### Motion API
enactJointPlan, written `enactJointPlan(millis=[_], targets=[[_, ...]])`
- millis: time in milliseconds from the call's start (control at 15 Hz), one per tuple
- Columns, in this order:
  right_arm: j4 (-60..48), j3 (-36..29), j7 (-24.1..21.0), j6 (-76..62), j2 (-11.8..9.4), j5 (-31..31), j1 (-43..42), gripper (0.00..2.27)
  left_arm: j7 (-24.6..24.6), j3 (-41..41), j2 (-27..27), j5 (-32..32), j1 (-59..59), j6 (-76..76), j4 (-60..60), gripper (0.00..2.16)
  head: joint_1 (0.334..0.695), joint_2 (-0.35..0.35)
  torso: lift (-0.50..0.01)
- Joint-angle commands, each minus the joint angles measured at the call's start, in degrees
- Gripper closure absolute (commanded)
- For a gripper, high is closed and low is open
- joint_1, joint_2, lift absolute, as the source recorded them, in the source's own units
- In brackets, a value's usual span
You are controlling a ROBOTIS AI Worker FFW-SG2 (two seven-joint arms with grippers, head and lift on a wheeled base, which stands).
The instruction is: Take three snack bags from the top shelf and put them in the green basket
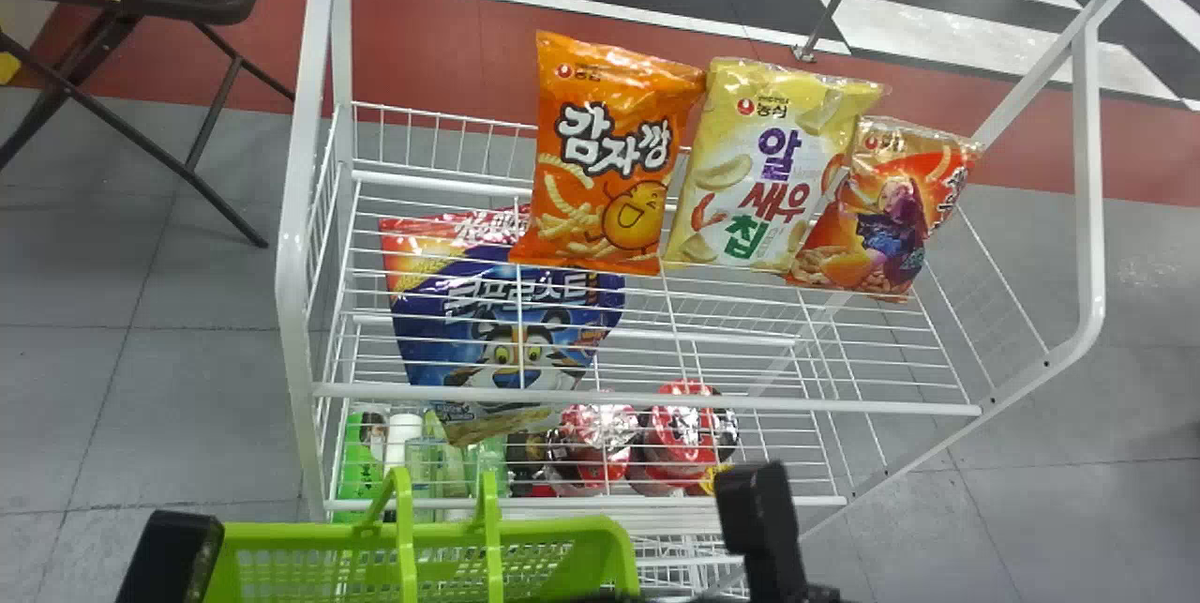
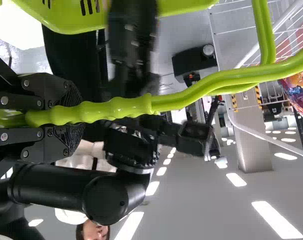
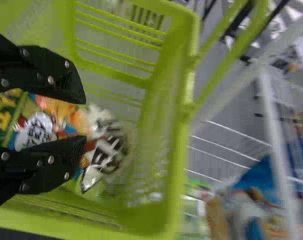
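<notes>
Left hand (image 1: pixel 172 558) clamps basket handles (image 1: pixel 406 533), right hand (image 1: pixel 761 514) gapes empty, beside a white rack (image 1: pixel 292 261) above grey floor (image 1: pixel 1078 331).

Looking like a shop or mock shop: white wire rack (image 1: pixel 293 277) is displaying snack bags (image 1: pixel 609 162) & red tubs (image 1: pixel 677 439), w/ green basket (image 1: pixel 614 542) showing nearby.

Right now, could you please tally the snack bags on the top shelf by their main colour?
Orange: 2 (the left bag and the right bag)
Yellow: 1 (the middle bag)
Total: 3
</notes>
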Motion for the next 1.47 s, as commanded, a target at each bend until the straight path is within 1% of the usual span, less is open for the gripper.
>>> enactJointPlan(millis=[0, 67, 133, 267, 333, 467, 533, 733, 800, 1000, 1067, 1200, 1267, 1400], targets=[[2.46, -2.62, -0.78, -16.06, 0.99, -4.26, 0.32, 0.07, -0.01, -0.2, 0.01, 0.0, -0.09, 0.07, 0.0, 1.63, 0.695, -0.35, -0.028], [3.34, -3.23, -1.92, -23.62, 1.08, -6.63, 0.5, 0.09, -0.01, -0.2, 0.1, 0.0, -0.09, 0.07, 0.0, 1.63, 0.695, -0.35, -0.028], [4.75, -3.41, -4.12, -32.24, 1.17, -8.04, 0.5, 0.09, -0.01, -0.29, 0.1, 0.0, -0.09, 0.07, 0.0, 1.63, 0.695, -0.35, -0.028], [8.26, -3.23, -9.83, -46.47, 1.34, -9.62, -1.61, 0.09, -0.36, -0.55, 0.1, -0.17, -0.09, 0.07, 0.18, 1.61, 0.695, -0.35, -0.028], [10.02, -3.06, -12.56, -48.58, 1.34, -9.88, -3.81, 0.11, -0.36, -0.82, 0.19, -0.26, -0.09, 0.07, 0.09, 1.61, 0.695, -0.35, -0.028], [13.89, -2.18, -18.54, -49.81, 1.43, -9.97, -9.79, 0.12, -0.62, -1.17, 0.45, -0.26, 0.0, 0.07, 0.18, 1.61, 0.695, -0.35, -0.028], [15.56, -1.83, -20.64, -50.17, 1.43, -9.88, -12.42, 0.12, -0.62, -1.34, 0.45, -0.26, 0.09, 0.07, 0.18, 1.61, 0.695, -0.35, -0.028], [21.27, 0.46, -23.11, -45.95, 1.43, -5.66, -21.92, 0.12, -1.24, -1.61, 0.63, -0.44, 0.18, 0.07, 0.35, 1.61, 0.695, -0.35, -0.028], [23.64, 0.99, -25.3, -46.12, 1.34, -4.35, -24.2, 0.12, -1.59, -1.7, 0.63, -0.96, 0.18, 0.07, 0.44, 1.61, 0.695, -0.35, -0.028], [29.36, 1.95, -30.66, -46.65, 1.34, -3.38, -29.04, 0.1, -1.77, -1.87, 0.63, -1.23, 0.09, 0.07, 0.44, 1.61, 0.695, -0.35, -0.028], [31.91, 2.31, -31.98, -47.35, 1.34, -2.5, -31.15, 0.09, -1.77, -1.78, 0.72, -1.32, 0.09, 0.07, 0.44, 1.61, 0.695, -0.35, -0.028], [36.65, 3.1, -32.86, -48.23, 1.34, -0.57, -35.36, 0.1, -1.68, -1.87, 0.63, -1.58, -0.09, 0.07, 0.44, 1.61, 0.695, -0.35, -0.028], [38.59, 3.62, -34.36, -48.41, 1.34, 0.49, -37.12, 0.12, -1.77, -1.87, 0.63, -1.67, -0.09, 0.07, 0.53, 1.61, 0.695, -0.35, -0.028], [42.01, 3.97, -34.44, -49.11, 1.26, 1.19, -39.76, 0.16, -1.77, -1.87, 0.72, -1.76, -0.44, 0.07, 0.71, 1.61, 0.695, -0.35, -0.028]])
